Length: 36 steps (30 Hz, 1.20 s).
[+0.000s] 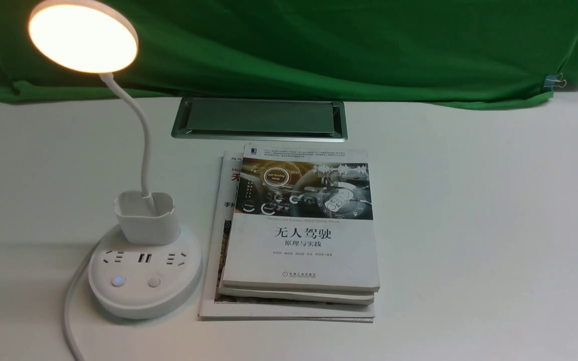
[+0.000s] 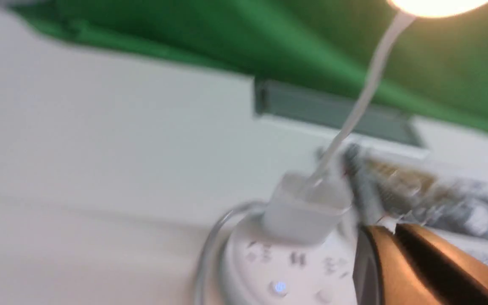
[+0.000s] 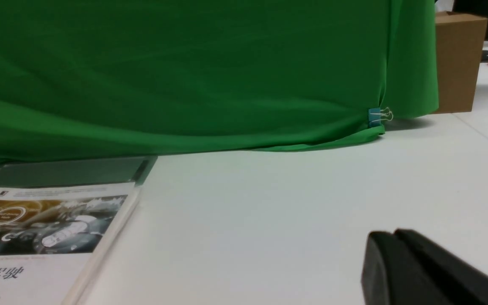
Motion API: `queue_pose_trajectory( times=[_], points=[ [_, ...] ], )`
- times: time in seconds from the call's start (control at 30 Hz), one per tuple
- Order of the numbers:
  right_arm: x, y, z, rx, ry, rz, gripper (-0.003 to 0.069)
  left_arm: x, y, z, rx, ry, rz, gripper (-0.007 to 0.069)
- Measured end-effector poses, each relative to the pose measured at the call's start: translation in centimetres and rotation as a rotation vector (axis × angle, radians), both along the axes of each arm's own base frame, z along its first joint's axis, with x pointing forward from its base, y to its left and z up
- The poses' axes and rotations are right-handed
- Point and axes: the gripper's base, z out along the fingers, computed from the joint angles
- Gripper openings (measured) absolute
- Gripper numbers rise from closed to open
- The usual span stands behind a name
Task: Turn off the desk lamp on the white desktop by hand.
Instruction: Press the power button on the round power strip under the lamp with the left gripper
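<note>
On my far left the desk lamp (image 1: 146, 220) stands on the white desktop (image 1: 469, 225). Its disc head (image 1: 83, 36) is glowing, so the switch-off is not yet done. The round base carries a blue-lit button (image 1: 118, 281) and a plain button (image 1: 154, 282) side by side; I can't tell which one governs the light.

The left wrist camera is smeared, but it shows the left gripper (image 2: 394, 228) with its fingers pressed together, still short of the base. I judge this the approach. Next I'd lower that closed tip onto a button and press lightly, keeping clear of the cup holder and the neck.

The books lie just beside the base. Further right, the right gripper (image 3: 394, 234), fingers also together, hangs low over bare desktop, well apart from the lamp.
</note>
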Motion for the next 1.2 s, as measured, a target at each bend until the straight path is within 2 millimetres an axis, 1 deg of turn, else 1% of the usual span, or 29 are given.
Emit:
queue_pose_trajectory(
  times=[0.17,0.3,0.37,0.4,0.43,0.47,0.5,0.53,0.6,0.63,0.67,0.7,0.8,0.83,0.87,0.9,0.97,1.03,1.2],
  points=[
    [0.0,0.0,0.0,0.000,0.000,0.000,0.0036,2.0,-0.1,-1.1,-0.015,0.119,0.002,0.0019],
    [0.0,0.0,0.0,0.000,0.000,0.000,0.0036,4.8,-0.4,-3.3,-0.027,0.341,-0.014,0.0019],
    [0.0,0.0,0.0,0.000,0.000,0.000,0.0036,6.6,-0.9,-4.5,-0.031,0.475,-0.063,0.0019],
    [0.0,0.0,0.0,0.000,0.000,0.000,0.0036,6.6,-0.9,-4.5,-0.021,0.474,-0.071,0.0019],
    [0.0,0.0,0.0,0.000,0.000,0.000,0.0036,8.1,-1.4,-5.4,-0.013,0.566,-0.143,0.0019],
    [0.0,0.0,0.0,0.000,0.000,0.000,0.0036,8.3,-1.5,-5.4,-0.020,0.575,-0.151,0.0019],
    [0.0,0.0,0.0,0.000,0.000,0.000,0.0036,9.8,-2.0,-6.1,-0.001,0.649,-0.212,0.0019],
    [0.0,0.0,0.0,0.000,0.000,0.000,0.0036,10.5,-2.3,-6.4,0.010,0.672,-0.233,0.0019],
    [0.0,0.0,0.0,0.000,0.000,0.000,0.0036,12.0,-3.2,-6.9,0.059,0.717,-0.272,0.0019],
    [0.0,0.0,0.0,0.000,0.000,0.000,0.0036,12.1,-3.3,-6.9,0.066,0.721,-0.275,0.0019],
    [0.0,0.0,0.0,0.000,0.000,0.000,0.0036,13.2,-4.4,-7.2,0.147,0.749,-0.305,0.0019],
    [0.0,0.0,0.0,0.000,0.000,0.000,0.0036,13.6,-4.9,-7.3,0.168,0.759,-0.304,0.0019],
    [0.0,0.0,0.0,0.000,0.000,0.000,0.0036,15.4,-6.9,-7.6,0.303,0.775,-0.333,0.0019],
    [0.0,0.0,0.0,0.000,0.000,0.000,0.0036,16.0,-7.6,-8.0,0.330,0.788,-0.343,0.0019],
    [0.0,0.0,0.0,0.000,0.000,0.000,0.0036,16.3,-7.9,-8.1,0.341,0.791,-0.348,0.0019],
    [0.0,0.0,0.0,0.000,0.000,0.000,0.0036,17.1,-8.4,-8.5,0.356,0.803,-0.349,0.0019],
    [0.0,0.0,0.0,0.000,0.000,0.000,0.0036,17.8,-8.6,-9.3,0.374,0.830,-0.346,0.0019],
    [0.0,0.0,0.0,0.000,0.000,0.000,0.0036,18.2,-8.7,-10.0,0.390,0.847,-0.346,0.0019],
    [0.0,0.0,0.0,0.000,0.000,0.000,0.0036,18.8,-8.9,-10.4,0.390,0.813,-0.352,0.0015]
  ],
)
